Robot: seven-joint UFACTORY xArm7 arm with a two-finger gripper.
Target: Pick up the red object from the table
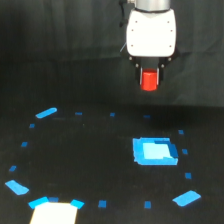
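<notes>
The red object is a small red-orange cylinder held between the dark fingers of my gripper, under the white gripper body. It hangs well above the black table, clear of the surface. The gripper is shut on it. It sits at the upper right of the exterior view, above and a little behind the larger blue square patch.
Small blue tape marks ring the table, with longer blue strips at the far left, near left and near right. A bright white patch lies at the bottom left edge. A dark backdrop stands behind.
</notes>
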